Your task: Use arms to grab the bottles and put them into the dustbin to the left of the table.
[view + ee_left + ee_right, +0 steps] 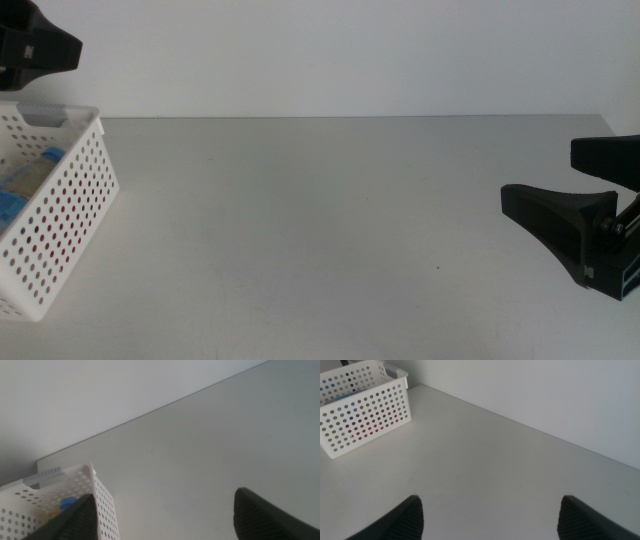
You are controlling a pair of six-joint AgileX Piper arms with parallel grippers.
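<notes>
The bottles lie inside the white perforated dustbin [75, 190] at the table's left edge. A blue cap [50, 155] and a yellowish bottle [30, 177] show over its rim, and something red [40, 242] shows through the wall holes. My left gripper [40, 48] hangs above the dustbin's far end; in the left wrist view its jaws [162, 502] stand wide apart and empty, with the dustbin [102, 505] and a blue cap [67, 504] below. My right gripper [540, 172] is open and empty at the table's right side, also seen in its wrist view [491, 505].
The light-grey table [320, 220] runs back to a plain white wall. In the right wrist view the dustbin [365, 415] stands far off across the tabletop. No loose object shows on the table between the arms.
</notes>
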